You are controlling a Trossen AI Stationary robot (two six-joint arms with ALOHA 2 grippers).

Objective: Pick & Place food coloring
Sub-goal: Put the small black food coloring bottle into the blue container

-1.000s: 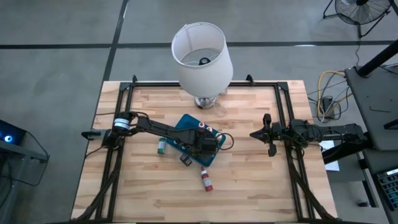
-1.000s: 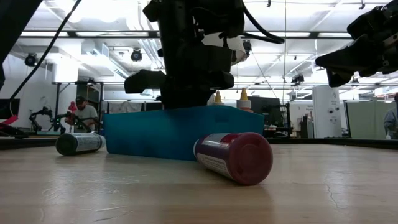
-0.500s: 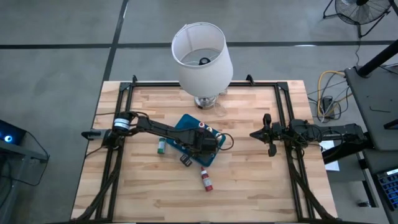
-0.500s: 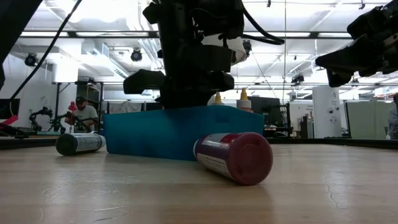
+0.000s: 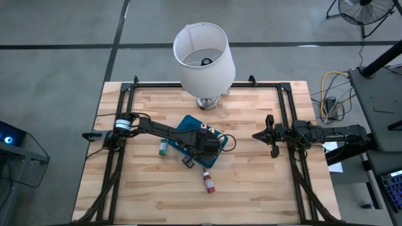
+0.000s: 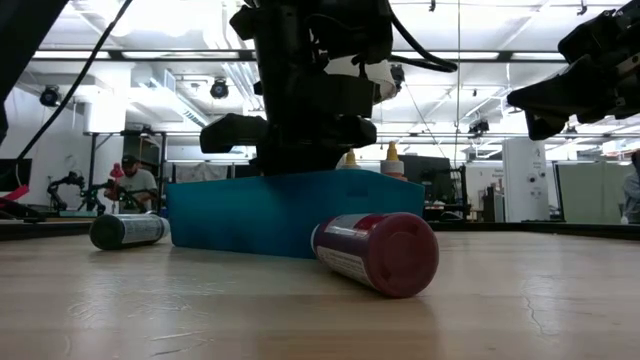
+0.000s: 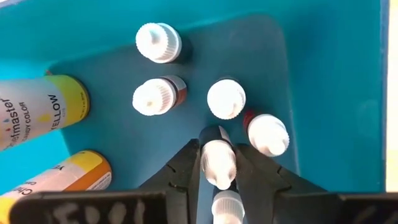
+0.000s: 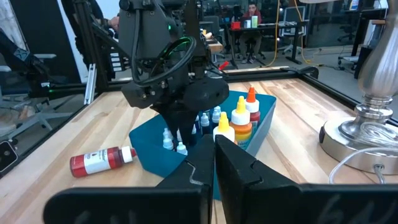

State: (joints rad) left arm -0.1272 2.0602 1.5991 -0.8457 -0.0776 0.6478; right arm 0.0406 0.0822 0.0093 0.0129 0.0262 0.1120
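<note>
We see the teal tray [image 5: 188,125] at centre of the tabletop [image 5: 251,182]. Our left gripper [image 7: 217,163] reaches inside it, fingers closed around a white-capped food coloring bottle [image 7: 218,163]. The placing step seems underway; next, release it upright. Our right gripper [image 5: 271,134] waits at right, fingers together, empty.

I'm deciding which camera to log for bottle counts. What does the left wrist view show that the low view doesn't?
Only the left wrist view shows the tray's inside: several white-capped bottles standing upright, the left gripper closed around one, and two yellow-labelled bottles beside them. Only the low view shows the red bottle and the green bottle lying on the table. Both show the teal tray.
</note>
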